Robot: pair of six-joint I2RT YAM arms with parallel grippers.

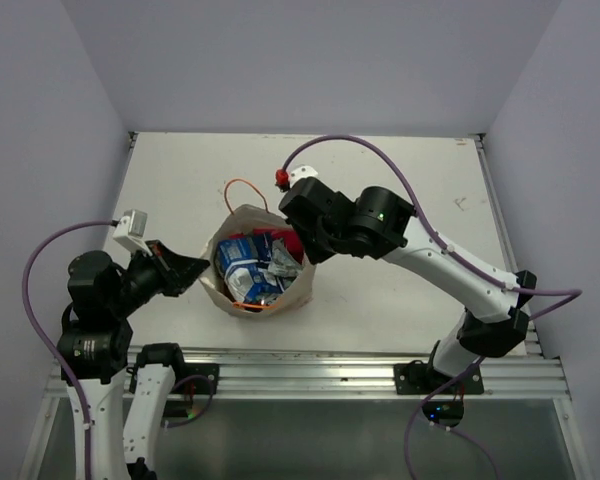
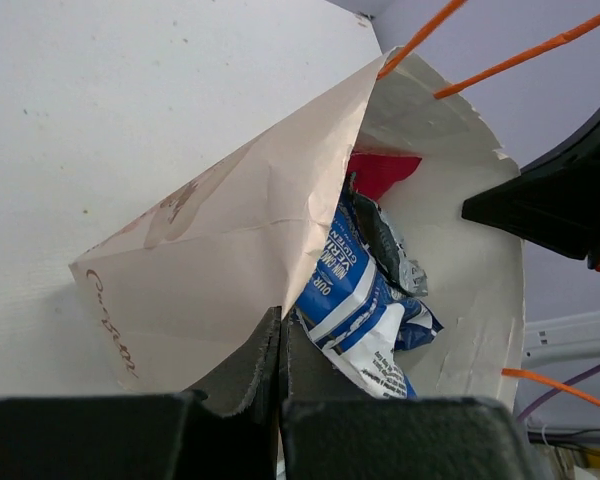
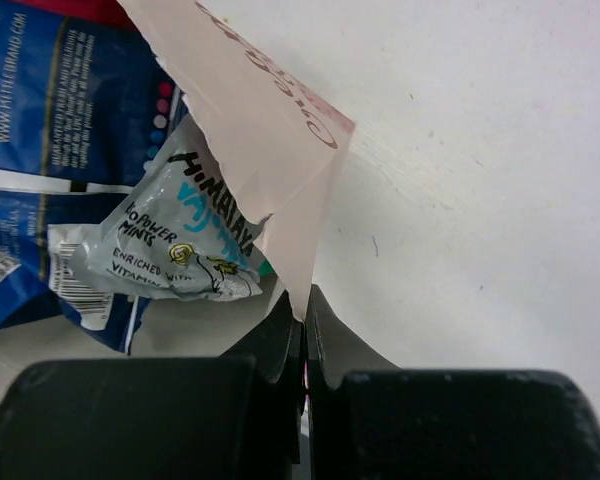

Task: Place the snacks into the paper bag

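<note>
The cream paper bag (image 1: 292,292) stands open in the middle of the table, with orange cord handles (image 1: 242,186). Inside lie several snacks: blue packets (image 1: 242,266), a red one (image 1: 291,243) and a silvery-grey one (image 1: 279,255). My left gripper (image 1: 202,268) is shut on the bag's left rim; in the left wrist view (image 2: 279,322) the paper wall (image 2: 230,260) runs between the fingers. My right gripper (image 1: 305,262) is shut on the right rim; in the right wrist view (image 3: 302,318) the paper edge (image 3: 280,160) sits between the fingers, beside a pale mints packet (image 3: 185,235).
The white table (image 1: 400,180) ends at grey walls behind and at both sides. A metal rail (image 1: 330,365) runs along the near edge. The right arm (image 1: 450,265) stretches across the table's right half.
</note>
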